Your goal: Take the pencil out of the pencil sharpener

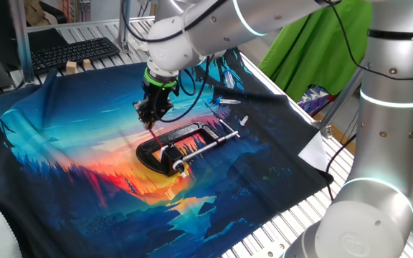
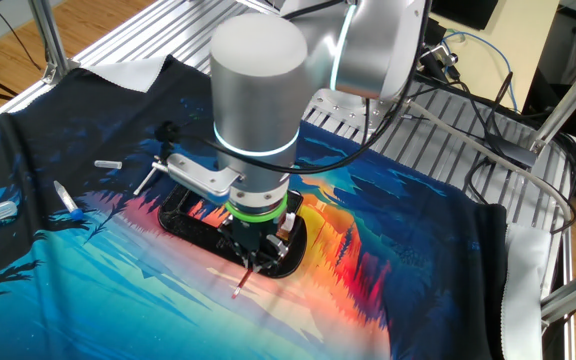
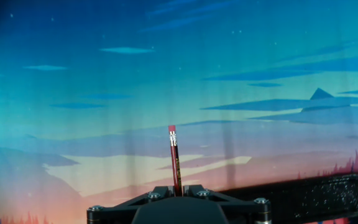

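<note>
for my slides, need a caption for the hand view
Gripper shut on the red pencil, eraser end pointing out over the printed cloth.

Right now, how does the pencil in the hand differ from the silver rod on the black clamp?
The pencil is thin and dark red; the silver rod is thicker, bright metal. The pencil is gripped by the hand and slants steeply, while the rod lies flat in the black clamp on the cloth. The pencil has a pink eraser end. Both are straight.
</note>
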`<move>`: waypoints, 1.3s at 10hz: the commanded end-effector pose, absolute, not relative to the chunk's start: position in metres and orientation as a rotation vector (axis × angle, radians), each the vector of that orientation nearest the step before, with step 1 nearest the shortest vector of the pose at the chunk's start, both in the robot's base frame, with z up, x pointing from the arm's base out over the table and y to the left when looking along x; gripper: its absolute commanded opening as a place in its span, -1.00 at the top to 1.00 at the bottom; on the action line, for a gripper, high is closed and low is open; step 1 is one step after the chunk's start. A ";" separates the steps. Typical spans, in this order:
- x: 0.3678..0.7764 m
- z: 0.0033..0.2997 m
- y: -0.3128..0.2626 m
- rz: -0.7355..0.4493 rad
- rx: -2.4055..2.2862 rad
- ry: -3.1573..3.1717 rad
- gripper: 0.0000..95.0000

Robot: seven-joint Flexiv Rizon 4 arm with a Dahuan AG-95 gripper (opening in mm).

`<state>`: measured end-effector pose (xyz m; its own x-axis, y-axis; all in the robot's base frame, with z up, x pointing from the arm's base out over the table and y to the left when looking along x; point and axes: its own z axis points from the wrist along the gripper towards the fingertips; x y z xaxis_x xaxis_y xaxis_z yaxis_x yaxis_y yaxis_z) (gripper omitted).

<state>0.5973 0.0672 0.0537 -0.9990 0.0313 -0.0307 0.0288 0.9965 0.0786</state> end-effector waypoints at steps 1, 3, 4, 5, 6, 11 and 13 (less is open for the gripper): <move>0.604 0.053 0.068 0.131 0.053 3.103 1.00; 0.613 0.052 0.067 0.134 0.063 3.098 1.00; 0.619 0.053 0.065 0.132 0.062 3.100 1.00; 0.625 0.056 0.063 0.125 0.052 3.105 1.00; 0.630 0.058 0.061 0.121 0.047 3.107 1.00; 0.658 0.064 0.037 0.109 -0.031 3.131 1.00; 0.666 0.063 0.026 0.110 -0.057 3.136 1.00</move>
